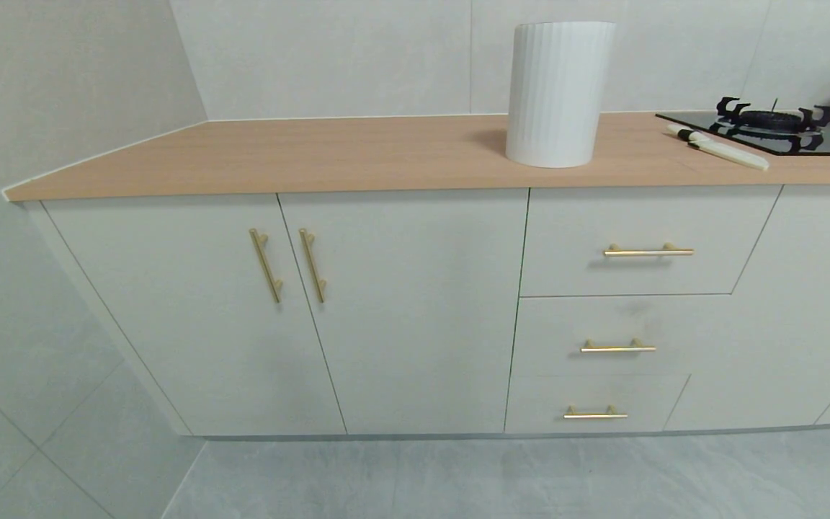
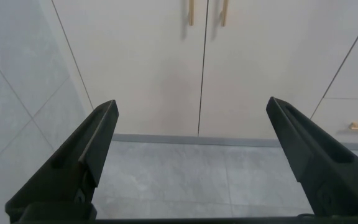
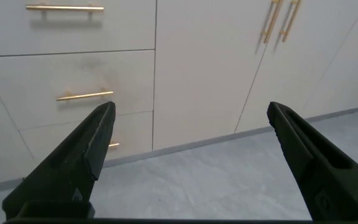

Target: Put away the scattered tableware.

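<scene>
Seeing left gripper [image 2: 191,106] and right gripper [image 3: 190,107] splayed wide, empty, white utensil [image 1: 717,148] upper right on countertop [image 1: 314,155] near ribbed canister [image 1: 558,94].

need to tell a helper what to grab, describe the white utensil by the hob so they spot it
Find the wooden countertop above the pale cabinets and follow it right to the black hob. The utensil lies flat by the hob's near edge. It is long, slim and white with a dark band, unlike the tall ribbed vase standing left of it.
</scene>
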